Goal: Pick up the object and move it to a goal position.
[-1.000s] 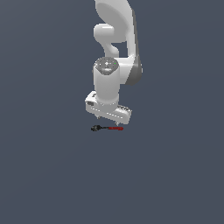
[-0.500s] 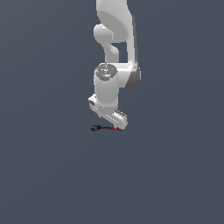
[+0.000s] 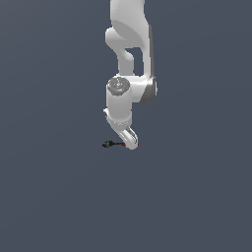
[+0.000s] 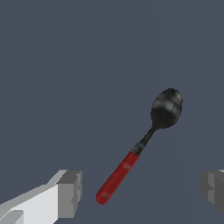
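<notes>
The object is a small spoon-like tool with a red handle and a black rounded end [image 4: 135, 153]. It lies flat on the grey floor. In the exterior view it [image 3: 113, 144] shows just under the white arm, its black end toward the exterior view's left, its red end partly hidden behind the hand. My gripper [image 4: 140, 192] is open and empty above it. One grey fingertip [image 4: 70, 192] stands beside the red handle's end, the other [image 4: 213, 188] far off on the other side. In the exterior view the gripper [image 3: 130, 142] hangs low over the tool.
A plain dark grey floor [image 3: 59, 197] spreads all round. The white arm [image 3: 129, 59] rises above the hand. No other object shows, and no goal marker shows in either view.
The hand has turned about its vertical axis and come lower toward the tool. It now looks narrower in the exterior view. The tool has not moved.
</notes>
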